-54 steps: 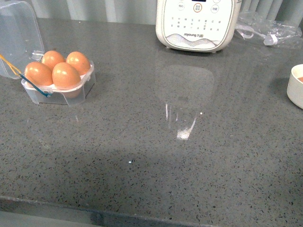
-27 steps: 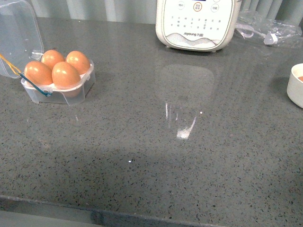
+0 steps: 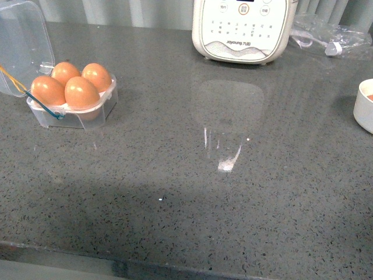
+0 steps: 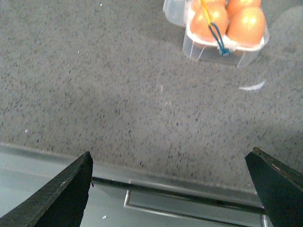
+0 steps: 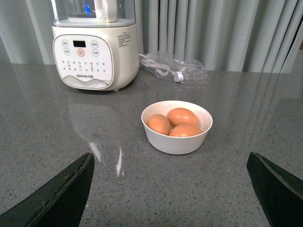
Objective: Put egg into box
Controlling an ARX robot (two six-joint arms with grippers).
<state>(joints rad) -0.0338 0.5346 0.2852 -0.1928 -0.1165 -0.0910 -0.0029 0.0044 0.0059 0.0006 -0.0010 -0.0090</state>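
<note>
Four eggs (image 3: 81, 92) are filling every cup of the box (image 3: 70, 119), so the task is looking done, while the left hand (image 4: 169, 153) and right hand (image 5: 170, 155) are hanging wide apart, empty.

The middle of the grey counter (image 3: 192, 192) lies bare from its near edge back to the white appliance (image 3: 243, 29), leaving wide room to pass. At the far left stands the box (image 3: 73, 115), all four cups filled with eggs (image 3: 81, 92), its clear lid (image 3: 23, 46) raised behind it and walling off that side. A white bowl (image 3: 364, 108) sits at the right edge, and a crumpled plastic bag (image 3: 326, 36) lies further back beside the appliance.
</note>
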